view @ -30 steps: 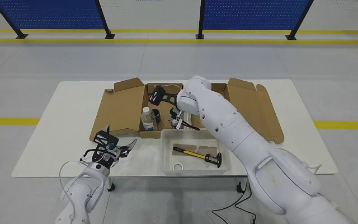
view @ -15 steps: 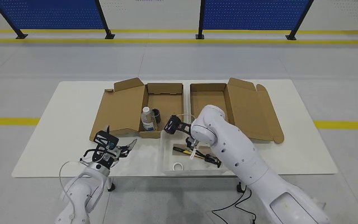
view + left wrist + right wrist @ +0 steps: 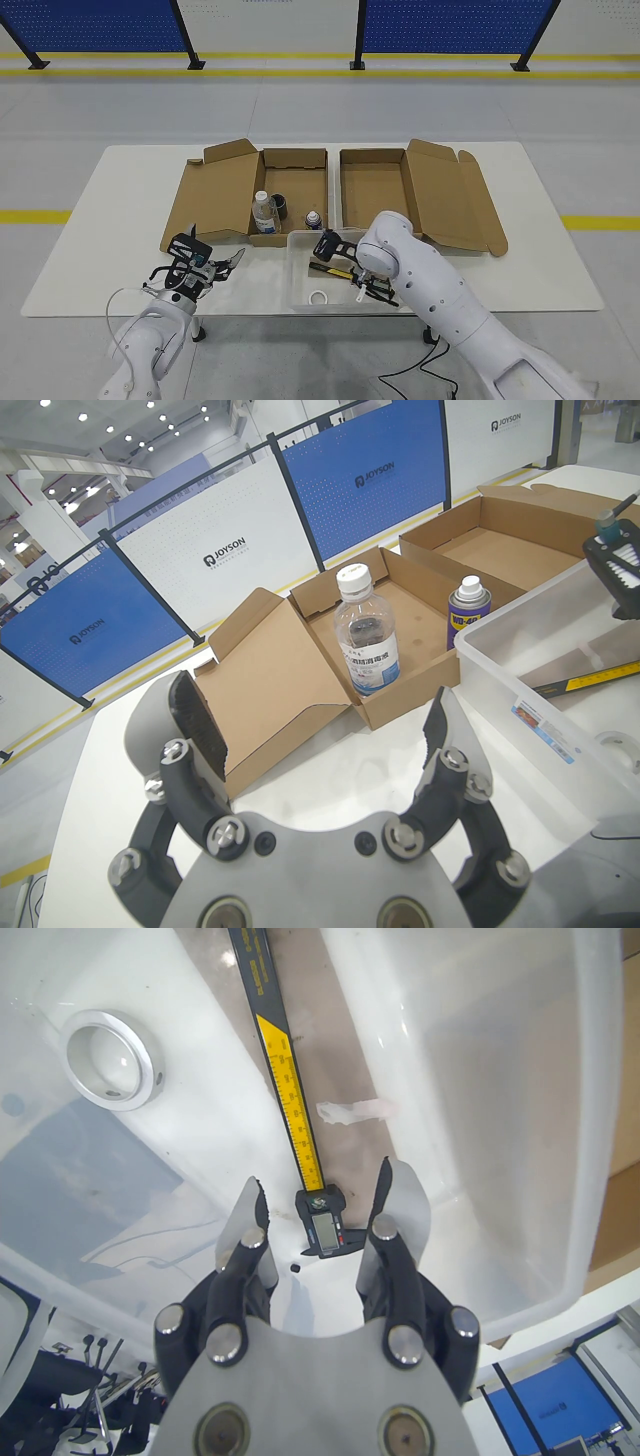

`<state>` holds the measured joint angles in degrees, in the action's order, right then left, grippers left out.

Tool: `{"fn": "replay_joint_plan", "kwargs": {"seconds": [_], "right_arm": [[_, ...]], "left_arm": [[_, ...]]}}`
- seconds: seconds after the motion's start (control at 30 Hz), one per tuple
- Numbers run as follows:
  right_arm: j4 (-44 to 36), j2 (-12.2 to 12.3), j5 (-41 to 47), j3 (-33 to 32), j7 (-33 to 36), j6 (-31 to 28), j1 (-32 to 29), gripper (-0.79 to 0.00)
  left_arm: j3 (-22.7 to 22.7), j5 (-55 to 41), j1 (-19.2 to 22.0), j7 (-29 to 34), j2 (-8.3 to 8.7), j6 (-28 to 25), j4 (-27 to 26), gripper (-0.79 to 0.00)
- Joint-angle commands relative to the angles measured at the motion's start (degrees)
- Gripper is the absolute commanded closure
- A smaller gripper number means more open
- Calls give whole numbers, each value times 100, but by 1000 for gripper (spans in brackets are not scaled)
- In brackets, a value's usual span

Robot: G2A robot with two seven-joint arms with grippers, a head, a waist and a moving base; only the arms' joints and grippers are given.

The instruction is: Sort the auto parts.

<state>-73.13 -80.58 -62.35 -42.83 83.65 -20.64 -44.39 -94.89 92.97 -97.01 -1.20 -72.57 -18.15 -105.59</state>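
Note:
A clear plastic bin [image 3: 298,285] at the table's front edge holds a black and yellow digital caliper [image 3: 292,1093] and an aluminium ring [image 3: 112,1060]. My right gripper [image 3: 321,1178] hangs open inside the bin, just above the caliper's display end, with a finger on either side and nothing gripped. In the top view that gripper [image 3: 362,290] is over the bin's right half. The left cardboard box [image 3: 300,160] holds a clear bottle [image 3: 263,210], a blue spray can [image 3: 313,218] and a small dark item [image 3: 280,205]. My left gripper [image 3: 320,710] stands open and empty over the table at the front left.
An empty cardboard box [image 3: 375,190] with open flaps lies to the right of the first one. A small scrap of clear film [image 3: 357,1110] lies on the bin floor beside the caliper. Bare table [image 3: 130,200] stretches to the left of the boxes.
My right arm has drawn back from the left cardboard box, where the spray can now stands, and come down over the bin above the caliper. The left arm has not moved.

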Motion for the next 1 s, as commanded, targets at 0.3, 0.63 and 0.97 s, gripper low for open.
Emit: {"fn": "replay_joint_plan", "kwargs": {"seconds": [0.3,0.63,0.97], "right_arm": [[250,81,-118,-41,-184,-127,-92,-422],[397,75,26,-3,-208,-129,-110,-419],[421,111,-18,-33,-226,-55,-165,-391]], "left_arm": [[0,0,0,0,0,0,0,-785],[0,0,0,0,0,0,0,-785],[0,0,0,0,0,0,0,-785]]}}
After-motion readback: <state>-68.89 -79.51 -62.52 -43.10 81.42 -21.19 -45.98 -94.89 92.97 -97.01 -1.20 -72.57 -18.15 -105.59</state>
